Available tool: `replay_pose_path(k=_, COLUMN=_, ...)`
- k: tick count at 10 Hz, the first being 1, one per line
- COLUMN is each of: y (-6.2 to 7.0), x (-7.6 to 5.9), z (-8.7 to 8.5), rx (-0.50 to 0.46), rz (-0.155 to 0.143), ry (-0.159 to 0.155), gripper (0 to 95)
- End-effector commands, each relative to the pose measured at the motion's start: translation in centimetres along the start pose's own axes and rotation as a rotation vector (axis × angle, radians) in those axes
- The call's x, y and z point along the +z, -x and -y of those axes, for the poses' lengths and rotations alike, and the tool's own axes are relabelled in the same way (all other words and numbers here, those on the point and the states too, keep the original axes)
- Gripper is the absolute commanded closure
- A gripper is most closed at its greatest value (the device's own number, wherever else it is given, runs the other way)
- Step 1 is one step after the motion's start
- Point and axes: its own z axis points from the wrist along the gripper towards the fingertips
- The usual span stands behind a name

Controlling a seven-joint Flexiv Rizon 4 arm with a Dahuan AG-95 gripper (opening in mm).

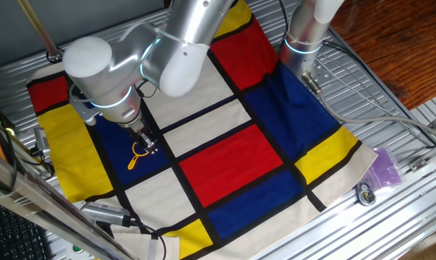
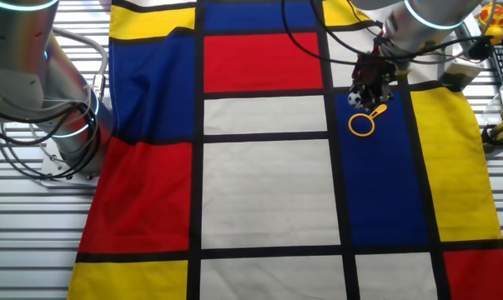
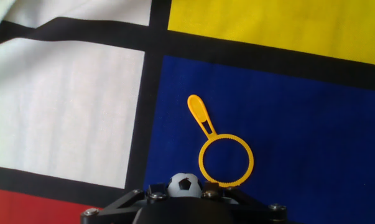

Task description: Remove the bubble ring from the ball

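- The gripper [image 3: 186,194] seems to pinch the ball [image 3: 184,184] between its fingers, though the jaws are mostly hidden.
- The bubble ring [image 3: 226,160] lies flat on the blue patch of the cloth [image 2: 268,192], near the worktop's yellow edge, loop empty.
- Judged so, ring and ball are already parted; only letting go remains.

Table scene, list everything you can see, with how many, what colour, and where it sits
bubble ring: one, orange-yellow, flat on a blue patch, loop empty, beside the ball
ball: one, white with black patches, at the fingertips, outside the loop
cloth: one, red, blue, yellow and white blocks with black lines, covering the table
purple bag: one, off the cloth's edge on the metal table
second arm base: one, silver, at the cloth's edge
gripper: one, black, just over the ball; grip unclear
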Motion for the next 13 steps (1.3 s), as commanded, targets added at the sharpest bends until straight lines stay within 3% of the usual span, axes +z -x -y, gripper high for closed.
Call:
replay_pose_path(k=1, y=0.0, x=0.0, z=0.1, rx=0.0, rz=0.0, ry=0.002, gripper=95.0)
replay_pose_path(k=3, y=0.1, x=-0.1, z=0.4, rx=-0.025, rz=0.002, ry=0.001, gripper=95.0)
replay_pose_path(k=5, y=0.1, x=-0.1, z=0.4, rx=-0.108, rz=-0.018, ry=0.004, gripper=95.0)
replay_pose_path(k=8, y=0.1, x=-0.1, z=0.4, rx=-0.209, rz=-0.005, ry=0.008, gripper=95.0)
replay_pose_path(k=11, y=0.1, x=-0.1, z=0.4, rx=-0.131, rz=-0.012, ry=-0.006, gripper=95.0)
replay_pose_path(k=12, y=-0.1, x=-0.1, z=-0.1, rx=-0.115, rz=-0.011, ry=-0.007, gripper=95.0)
replay_pose_path(k=13, y=-0.9, x=0.3, z=-2.1, rx=-0.076, rz=-0.005, ry=-0.014, gripper=95.0)
